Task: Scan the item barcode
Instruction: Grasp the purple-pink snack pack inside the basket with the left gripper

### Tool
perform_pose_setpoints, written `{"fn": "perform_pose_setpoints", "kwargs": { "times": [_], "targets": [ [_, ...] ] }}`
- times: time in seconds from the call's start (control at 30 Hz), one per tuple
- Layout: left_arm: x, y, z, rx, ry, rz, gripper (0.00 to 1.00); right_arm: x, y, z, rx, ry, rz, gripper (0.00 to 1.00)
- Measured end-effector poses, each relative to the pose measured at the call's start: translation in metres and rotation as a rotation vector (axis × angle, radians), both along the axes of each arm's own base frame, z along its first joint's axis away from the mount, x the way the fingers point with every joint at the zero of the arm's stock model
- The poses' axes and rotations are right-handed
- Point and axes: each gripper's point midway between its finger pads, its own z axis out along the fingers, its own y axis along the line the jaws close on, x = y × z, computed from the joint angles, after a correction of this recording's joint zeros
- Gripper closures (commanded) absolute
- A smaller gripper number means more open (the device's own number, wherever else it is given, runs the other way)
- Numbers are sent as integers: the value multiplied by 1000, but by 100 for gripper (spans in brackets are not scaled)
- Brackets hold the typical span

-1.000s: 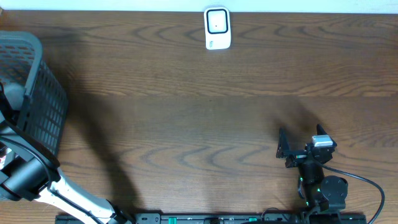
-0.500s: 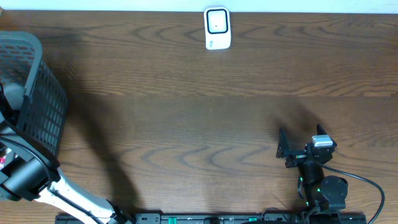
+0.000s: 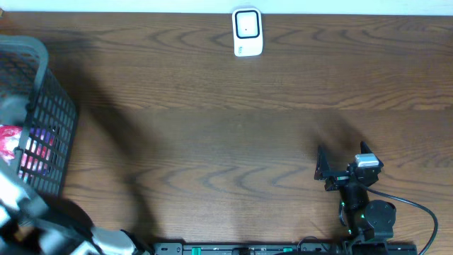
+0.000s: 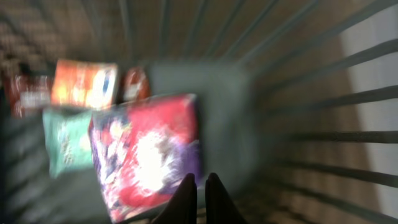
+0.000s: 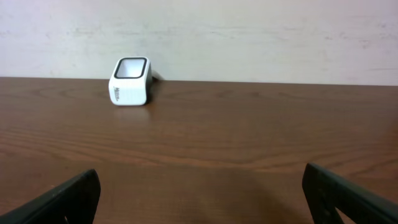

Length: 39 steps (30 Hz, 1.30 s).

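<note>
A red and purple snack packet (image 4: 146,155) lies tilted inside the grey wire basket (image 4: 323,137), and it shows red at the far left of the overhead view (image 3: 8,142). My left gripper (image 4: 200,182) is shut, its fingertips empty above the packet; the view is blurred. The white barcode scanner (image 3: 247,32) stands at the table's far edge, also seen in the right wrist view (image 5: 130,81). My right gripper (image 3: 342,159) rests open near the front right with nothing between its fingers (image 5: 68,199).
Other packets sit in the basket (image 3: 53,113): an orange one (image 4: 84,84), a green one (image 4: 65,140) and small dark red ones (image 4: 134,84). The left arm (image 3: 28,219) is a blur at the front left corner.
The left gripper has shut above the packet. The left arm has swung toward the front left, uncovering the red packet in the basket. The right arm has not moved.
</note>
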Motion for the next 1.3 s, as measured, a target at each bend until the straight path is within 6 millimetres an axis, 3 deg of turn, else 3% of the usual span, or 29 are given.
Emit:
{"fn": "perform_pose_setpoints", "kwargs": {
  "times": [0.07,0.17,0.2,0.23,0.27,0.3,0.37,0.43,0.57,0.73,0.9,1.2,1.23,1.3],
  "targets": [
    [-7,-8,56,108,-120,-5,93,0,0,0,0,0,0,1],
    [-26,-30,117,225,-246,-15,92,0,0,0,0,0,0,1],
    [-34,-37,133,256,-278,-16,83,0,0,0,0,0,0,1],
    [-40,-43,143,279,-295,-17,54,0,0,0,0,0,0,1],
    [-46,-47,150,299,-302,-17,35,0,0,0,0,0,0,1],
    [-51,-49,154,309,-303,-10,24,0,0,0,0,0,0,1],
    [-55,-49,154,313,-293,2,12,0,0,0,0,0,0,1],
    [-53,-44,147,306,-273,11,9,0,0,0,0,0,0,1],
    [-34,-23,103,228,-176,16,4,0,0,0,0,0,0,1],
    [-4,8,10,67,7,18,4,0,0,0,0,0,0,1],
    [3,15,-78,-103,189,12,4,0,0,0,0,0,0,1],
    [7,20,-178,-258,354,6,5,0,0,0,0,0,0,1],
    [7,20,-188,-271,373,6,8,0,0,0,0,0,0,1],
    [6,20,-199,-280,403,4,28,0,0,0,0,0,0,1]
  ]
}}
